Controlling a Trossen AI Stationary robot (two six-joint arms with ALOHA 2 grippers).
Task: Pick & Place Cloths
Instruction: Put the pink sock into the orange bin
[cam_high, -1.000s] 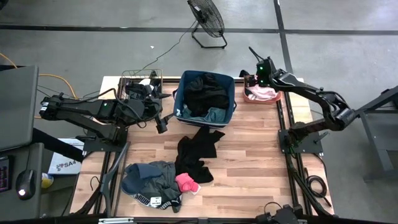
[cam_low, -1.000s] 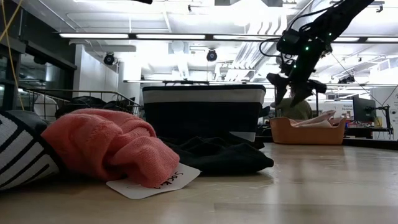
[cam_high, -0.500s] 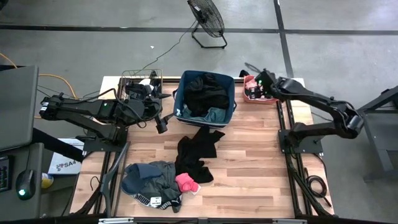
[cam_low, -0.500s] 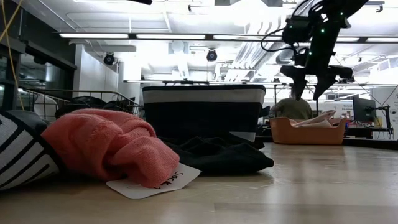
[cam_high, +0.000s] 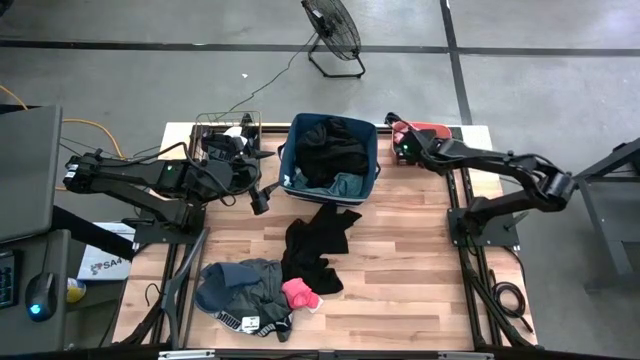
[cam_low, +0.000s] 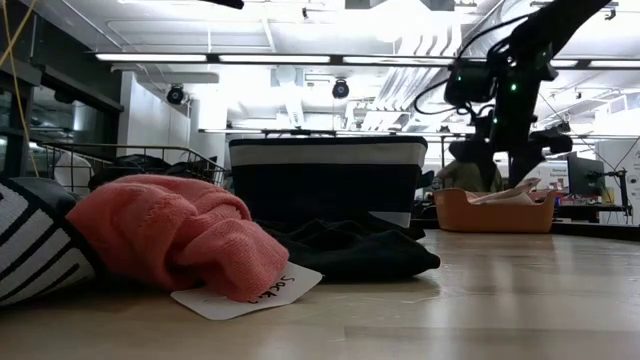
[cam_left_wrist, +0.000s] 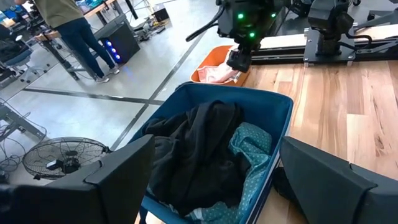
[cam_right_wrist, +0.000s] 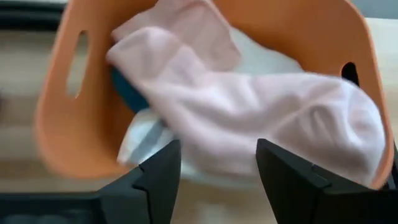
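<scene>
- Your blue fabric bin (cam_high: 332, 152) sits upper centre of the high view; it holds black garments (cam_left_wrist: 193, 155) and a teal dotted piece (cam_left_wrist: 252, 146).
- The coral plastic tub (cam_right_wrist: 68, 118), upper right of the high view, holds a pale pink sock (cam_right_wrist: 249, 118) lying over white cloth; a dark blue bit shows beneath.
- The wire basket (cam_high: 226, 138), upper left, holds dark cloth with a white piece.
- Loose on the wooden table (cam_high: 400, 260): a black garment (cam_high: 318, 245) at centre, a grey-and-black heap (cam_high: 243, 290) lower left, and a bright pink sock (cam_high: 300, 294) touching it.
- Your right gripper (cam_right_wrist: 217, 171) hangs just above the tub, fingers parted with nothing between them. A second ago it was higher; it has since dropped.
- Your left gripper (cam_left_wrist: 214, 171) waits beside the wire basket, fingers spread wide and empty, aimed at the bin; unchanged from before.
- Cloths on the table have not moved.
</scene>
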